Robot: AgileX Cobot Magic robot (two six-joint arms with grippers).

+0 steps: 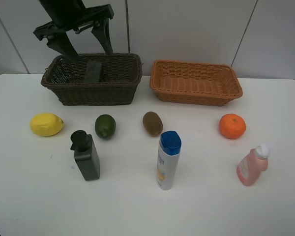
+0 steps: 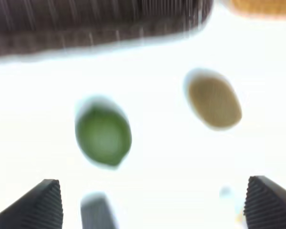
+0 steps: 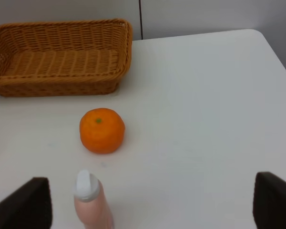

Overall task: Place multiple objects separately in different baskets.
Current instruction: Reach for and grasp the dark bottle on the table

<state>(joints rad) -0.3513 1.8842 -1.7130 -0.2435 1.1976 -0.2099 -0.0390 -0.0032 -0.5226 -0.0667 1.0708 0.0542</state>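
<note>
- Wicker basket, dark brown [image 1: 88, 96], deep, upper left of the high view; a flat dark grey block [image 1: 93, 71] lies inside it.
- Wicker basket, light orange-tan [image 1: 196, 96], shallower, just right of the dark one at upper centre-right; nothing shows inside it.
- Lemon [image 1: 46, 124], yellow, far left of the fruit row in front of the baskets.
- Dark green fruit [image 1: 105, 126], next in the row, left of centre; blurred in the left wrist view.
- Kiwi [image 1: 152, 123], brown, centre of the row.
- Orange [image 1: 232, 126], right end of the row, in front of the tan basket.
- Pump bottle, dark green [image 1: 87, 160], upright, lower left; no writing visible.
- White bottle with blue cap [image 1: 168, 162], upright, lower centre; its label carries blue print and a yellow patch, too small to read.
- Pink bottle with white cap [image 1: 252, 167], upright, lower right; pale label, unreadable.
- Left gripper [image 1: 90, 51], black, above the dark basket at upper left; jaws spread wide, nothing between them.
- Right gripper [image 3: 152, 205], seen only in its own wrist view; jaws wide apart, holding nothing, with the pink bottle's cap and the orange ahead of it.
- White table [image 1: 39, 196] bears everything.
</note>
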